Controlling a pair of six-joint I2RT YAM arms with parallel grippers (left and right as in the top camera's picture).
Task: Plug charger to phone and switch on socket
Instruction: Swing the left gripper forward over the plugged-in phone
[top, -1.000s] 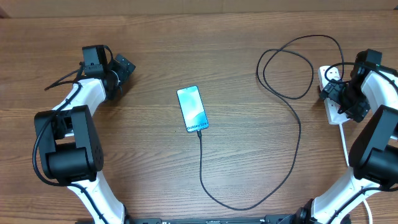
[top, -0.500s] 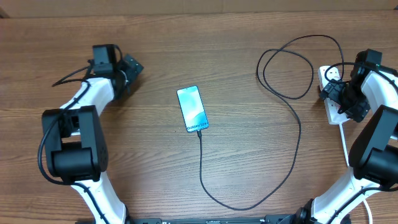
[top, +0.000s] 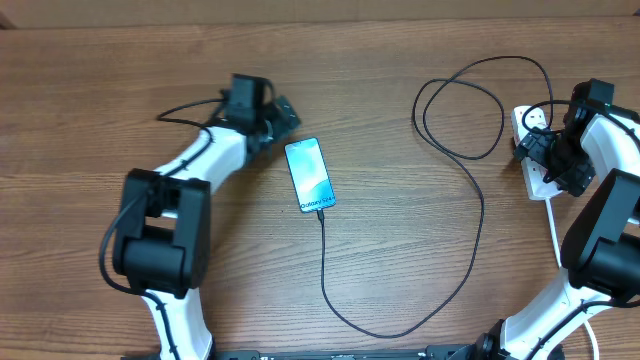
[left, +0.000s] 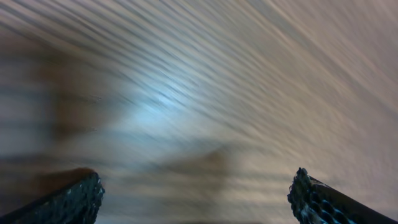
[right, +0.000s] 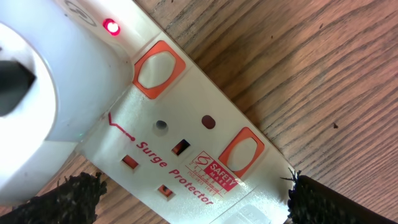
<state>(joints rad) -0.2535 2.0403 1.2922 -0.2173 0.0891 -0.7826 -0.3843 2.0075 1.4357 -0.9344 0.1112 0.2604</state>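
The phone (top: 309, 175) lies face up mid-table, its light blue screen lit. The charger (top: 478, 228), a thin black cable, meets the phone's lower edge, loops toward the front and runs up right to the socket (top: 541, 180). My left gripper (top: 283, 112) is open just up-left of the phone; the left wrist view is motion-blurred, with both fingertips (left: 68, 198) wide apart and nothing between them. My right gripper (top: 537, 152) hovers open over the socket (right: 186, 143), its fingers (right: 333, 202) on either side of the strip. A red light (right: 112, 27) glows beside an orange switch (right: 158, 67).
A white adapter body (right: 43, 93) sits in the socket's end outlet. A second orange switch (right: 241, 151) lies nearer my right finger. The thick white cord (top: 553, 232) trails toward the front under the right arm. The cable makes a wide loop (top: 462, 105) at back right.
My left arm has swung right from the far left of the table to just beside the phone's top. The right arm, phone and cable have not moved.
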